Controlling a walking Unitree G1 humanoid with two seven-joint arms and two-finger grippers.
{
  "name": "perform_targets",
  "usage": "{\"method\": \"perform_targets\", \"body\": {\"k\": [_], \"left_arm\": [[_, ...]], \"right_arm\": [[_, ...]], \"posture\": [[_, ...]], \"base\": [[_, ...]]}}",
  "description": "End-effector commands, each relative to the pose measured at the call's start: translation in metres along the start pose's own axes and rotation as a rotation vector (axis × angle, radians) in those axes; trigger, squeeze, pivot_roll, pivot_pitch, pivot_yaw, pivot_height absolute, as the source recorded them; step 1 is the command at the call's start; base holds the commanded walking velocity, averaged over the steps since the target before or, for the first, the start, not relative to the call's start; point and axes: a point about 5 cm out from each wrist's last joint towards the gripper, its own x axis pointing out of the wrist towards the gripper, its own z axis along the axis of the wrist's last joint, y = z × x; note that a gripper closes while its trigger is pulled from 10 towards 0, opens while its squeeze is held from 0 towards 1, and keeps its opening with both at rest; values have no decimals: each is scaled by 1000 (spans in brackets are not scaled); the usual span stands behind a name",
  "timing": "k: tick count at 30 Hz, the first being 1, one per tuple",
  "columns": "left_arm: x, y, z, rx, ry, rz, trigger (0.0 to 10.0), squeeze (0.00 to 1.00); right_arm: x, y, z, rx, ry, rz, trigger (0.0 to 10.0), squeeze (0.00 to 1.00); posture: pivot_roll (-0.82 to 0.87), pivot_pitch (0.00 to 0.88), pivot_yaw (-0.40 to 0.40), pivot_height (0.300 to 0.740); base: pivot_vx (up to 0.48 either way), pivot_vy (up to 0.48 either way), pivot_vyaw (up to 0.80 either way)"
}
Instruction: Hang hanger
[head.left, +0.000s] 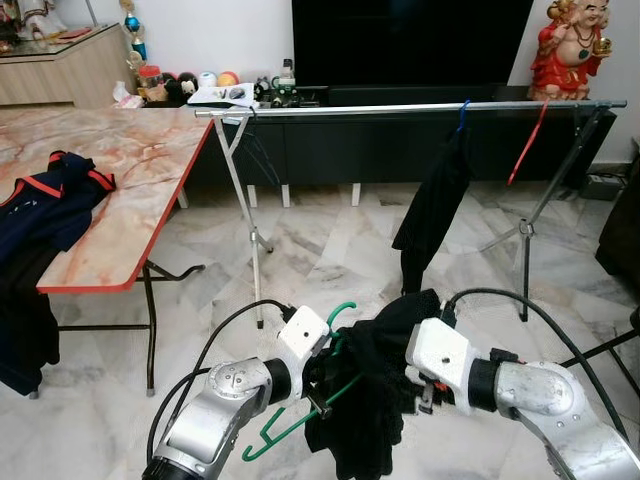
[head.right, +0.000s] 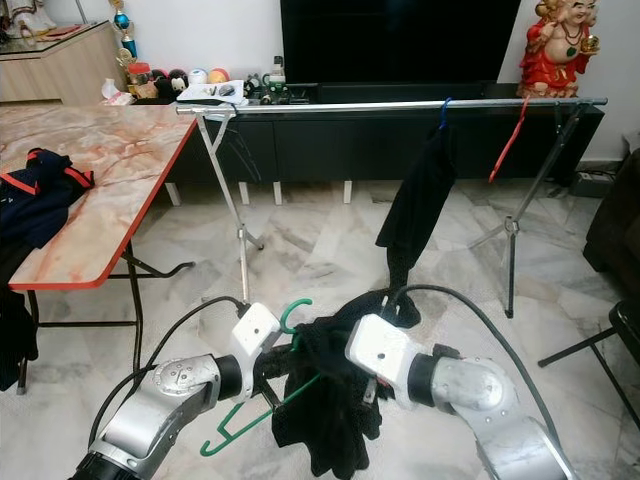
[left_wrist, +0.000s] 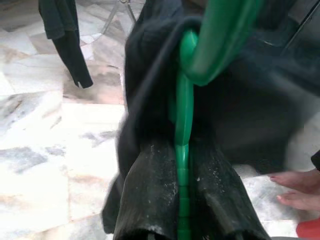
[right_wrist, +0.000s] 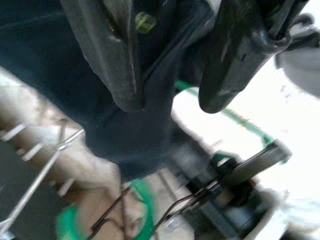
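The left hand (head.left: 322, 385) is clamped on the green hanger (head.left: 290, 425), low at 6 o'clock, with a black garment (head.left: 365, 400) draped over it. The right hand (right_wrist: 170, 95) is open at that cloth. Best to settle the fabric evenly, then lift the hook toward the rail (head.left: 400, 108) at 12 o'clock.
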Motion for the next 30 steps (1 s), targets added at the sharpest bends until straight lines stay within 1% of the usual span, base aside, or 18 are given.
{"method": "perform_targets", "body": {"k": [1, 7, 13, 14, 15, 17, 18, 19, 21, 24, 25, 26, 28, 29, 30], "left_arm": [[-1, 3, 11, 23, -50, 4, 10000, 0], [-1, 3, 11, 24, -49, 4, 10000, 0], [-1, 4, 11, 24, -50, 6, 10000, 0], [-2, 6, 9, 38, -40, 8, 10000, 0], [-3, 7, 8, 49, -29, 9, 10000, 0], [-3, 7, 8, 49, -29, 9, 10000, 0], [-4, 9, 6, 62, -17, 11, 10000, 0], [-4, 9, 6, 62, -17, 11, 10000, 0], [-6, 11, 2, 92, 12, 15, 10000, 0], [-10, 15, -5, 124, 50, 25, 10000, 0], [-10, 15, -5, 124, 50, 25, 10000, 0], [-13, 17, -7, 131, 58, 25, 10000, 0], [-17, 17, -10, 178, 83, -1, 10000, 0], [-17, 17, -10, 178, 83, -1, 10000, 0], [-18, 17, -11, 221, 94, -23, 10000, 0]], "right_arm": [[-1, 3, 0, -16, 11, 23, 10000, 1000], [0, 6, 0, 14, -13, 33, 10000, 1000], [1, 5, 3, 2, -33, 9, 10000, 1000], [-2, -11, 5, -20, -29, -118, 10000, 0], [-6, -19, 4, -25, -15, -180, 10000, 0], [-6, -19, 4, -25, -15, -180, 10000, 0], [-10, -26, 3, -27, -2, -228, 10000, 0], [-10, -26, 3, -27, -2, -228, 10000, 0], [-17, -31, 4, -22, 5, -252, 10000, 0], [-28, -25, 8, -55, 4, -175, 10000, 0], [-28, -25, 8, -55, 4, -175, 10000, 0], [-35, -26, 6, -64, 20, -163, 10000, 0], [-41, -30, -1, -91, 68, -155, 10000, 0], [-41, -30, -1, -91, 68, -155, 10000, 0], [-44, -31, -5, -110, 89, -139, 10000, 0]], "posture": [[67, 41, 23, 740], [69, 42, 24, 740], [69, 43, 24, 740], [62, 43, 27, 740], [61, 42, 27, 740], [61, 42, 27, 740], [61, 42, 27, 740], [61, 42, 27, 740], [57, 44, 26, 740], [58, 45, 25, 740], [58, 45, 25, 740], [57, 47, 25, 740], [57, 47, 25, 740], [57, 47, 25, 740], [57, 50, 28, 740]], "base": [[0, 0, 0], [0, 0, 0], [0, 0, 0], [0, 0, 0], [0, 0, 0], [0, 0, 0], [0, 0, 0], [0, 0, 0], [0, 0, 0], [0, 0, 0], [0, 0, 0], [0, 0, 0], [0, 0, 0], [0, 0, 0], [0, 0, 0]]}}
